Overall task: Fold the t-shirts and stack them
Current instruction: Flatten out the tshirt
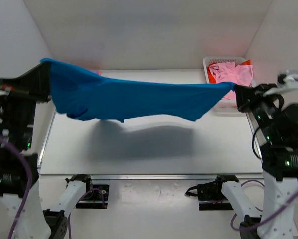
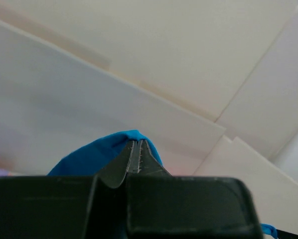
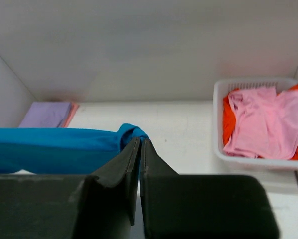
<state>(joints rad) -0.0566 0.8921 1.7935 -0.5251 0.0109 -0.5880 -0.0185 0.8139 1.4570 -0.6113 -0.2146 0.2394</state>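
The pale, smooth surface (image 1: 139,159) lies bare beneath the action, with a broad soft shadow across it. Above it hangs the big piece: the bright blue collared cloth t-shirt (image 1: 134,99), pulled out wide in mid-air between the two arms. It sags a little along its lower edge, limp and matte, and is clear of the surface.

At the far right sits the white plastic mesh basket (image 3: 248,162), rigid and square-cornered. A crumpled pink t-shirt (image 3: 263,122) is heaped in it, and an orange-red t-shirt (image 3: 229,124) peeks out underneath.

In the far left corner there is a neat flat rectangle, a folded lavender t-shirt (image 3: 47,113). It appears to rest on a folded salmon t-shirt (image 3: 73,112), of which only an edge shows.

So the score reads as two folded and stacked, one in the air not yet folded, and two waiting in the basket. That puts the job a bit short of halfway.

The left claw (image 2: 138,149) has its dark ribbed fingers pressed together on a bunched blue corner. The right claw (image 3: 140,144) is pinched just as tight on the opposite end, with a small knot of blue cloth puffing out above its tips.
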